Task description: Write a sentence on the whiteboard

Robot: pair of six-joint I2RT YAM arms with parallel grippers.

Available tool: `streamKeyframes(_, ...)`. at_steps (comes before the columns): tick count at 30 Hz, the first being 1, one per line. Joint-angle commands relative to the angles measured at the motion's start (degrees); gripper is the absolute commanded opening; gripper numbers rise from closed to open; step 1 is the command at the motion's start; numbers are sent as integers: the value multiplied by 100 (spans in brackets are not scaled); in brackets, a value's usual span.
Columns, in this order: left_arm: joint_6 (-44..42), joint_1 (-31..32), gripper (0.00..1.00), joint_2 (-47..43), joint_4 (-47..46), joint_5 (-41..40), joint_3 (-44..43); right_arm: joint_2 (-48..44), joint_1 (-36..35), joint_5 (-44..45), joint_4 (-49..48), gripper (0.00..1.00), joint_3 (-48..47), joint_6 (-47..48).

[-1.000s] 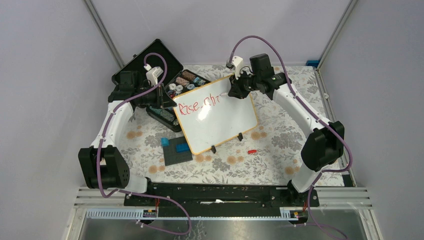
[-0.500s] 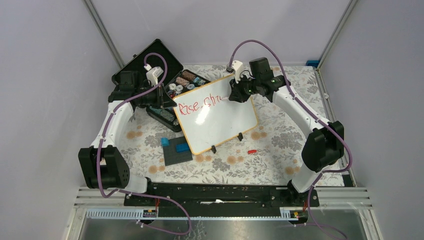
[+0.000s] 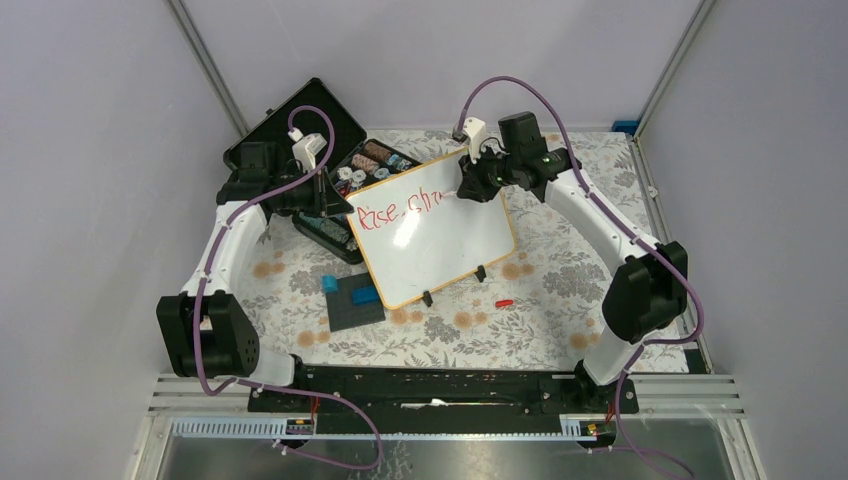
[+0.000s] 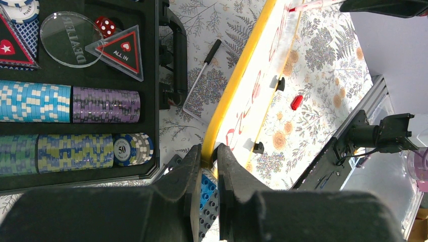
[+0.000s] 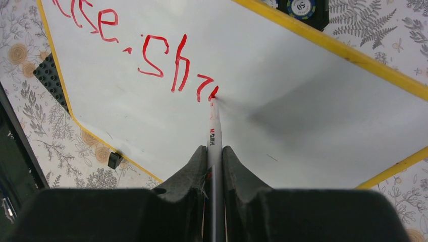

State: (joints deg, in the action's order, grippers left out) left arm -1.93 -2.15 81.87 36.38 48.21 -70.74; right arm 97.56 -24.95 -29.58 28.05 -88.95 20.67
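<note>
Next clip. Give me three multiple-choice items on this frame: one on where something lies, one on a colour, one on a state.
1. Where does the small red cap lie?
A. in the black case
B. on the table, near the feet of the whiteboard
C. on the blue blocks

2. What colour is the writing on the whiteboard?
A. red
B. blue
C. black

3. What is the right gripper doing?
A. hanging open above the whiteboard
B. shut on the cap
C. shut on a marker whose tip touches the whiteboard

Answers:
1 B: the top view shows the cap on the flowered cloth just in front of the board's feet.
2 A: the right wrist view shows red strokes.
3 C: both fingers press the marker's barrel, and its tip sits at the end of the writing.
</note>
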Motion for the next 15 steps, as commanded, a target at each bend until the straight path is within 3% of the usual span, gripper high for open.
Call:
streamKeyframes(1,-220,85,0,-48,-35,-143,-98,85,44,122,-118,0,-410,16)
streamKeyframes(15,-235,89,0,-42,-35,-152,-91,113,132,290,-115,0,-427,94)
